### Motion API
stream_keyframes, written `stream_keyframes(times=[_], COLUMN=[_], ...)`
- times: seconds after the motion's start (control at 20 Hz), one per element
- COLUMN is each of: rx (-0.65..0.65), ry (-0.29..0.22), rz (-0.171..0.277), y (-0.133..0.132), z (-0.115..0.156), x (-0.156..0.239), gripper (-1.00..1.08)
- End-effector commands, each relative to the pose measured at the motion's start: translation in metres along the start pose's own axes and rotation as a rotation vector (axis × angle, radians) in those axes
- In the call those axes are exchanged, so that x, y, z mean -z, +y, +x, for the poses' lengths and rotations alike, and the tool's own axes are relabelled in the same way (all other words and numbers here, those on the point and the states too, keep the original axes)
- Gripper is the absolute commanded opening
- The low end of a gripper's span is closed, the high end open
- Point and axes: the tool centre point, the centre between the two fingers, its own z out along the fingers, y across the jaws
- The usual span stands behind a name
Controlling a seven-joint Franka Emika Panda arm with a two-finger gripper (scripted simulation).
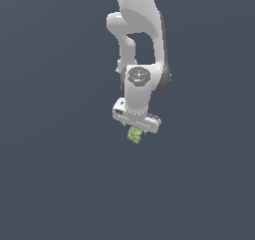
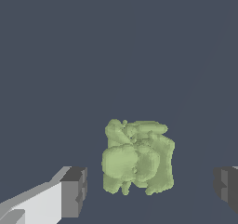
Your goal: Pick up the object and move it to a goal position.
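Observation:
The object (image 2: 137, 159) is a small light-green, bumpy, roughly cube-shaped block lying on the dark grey floor. In the exterior view the object (image 1: 134, 134) shows just below the white hand of my arm. My gripper (image 2: 151, 188) is open, and the block sits between its two dark fingertips (image 2: 74, 190) with a gap on each side. In the exterior view my gripper (image 1: 135, 130) points down over the block, and its fingers are mostly hidden behind the hand.
The dark grey floor (image 1: 55, 174) spreads flat all around. The white arm (image 1: 139, 30) rises from the gripper toward the top of the exterior view.

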Motion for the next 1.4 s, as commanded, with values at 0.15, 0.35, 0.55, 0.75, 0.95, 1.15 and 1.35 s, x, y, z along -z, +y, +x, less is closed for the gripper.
stream_keyframes(times=[0.15,0.35,0.55,0.75,0.95,1.15,1.35], rx=[-0.032,-0.03,-0.031,-0.033,-0.034,-0.035,-0.035], ry=[-0.001,-0.001,-0.001,-0.001,-0.001,-0.001,-0.001], rz=[-0.001,-0.001,-0.001,-0.001,-0.001,-0.001,-0.001], y=[-0.003,-0.003,-0.003,-0.002,-0.003,-0.003,-0.003], z=[-0.003,-0.003,-0.004,-0.004,-0.005,-0.004,-0.004], x=[-0.006,-0.007,-0.016,-0.036,-0.052,-0.057,-0.057], gripper=[1.0,1.0,1.0,1.0,1.0,1.0,-1.0])
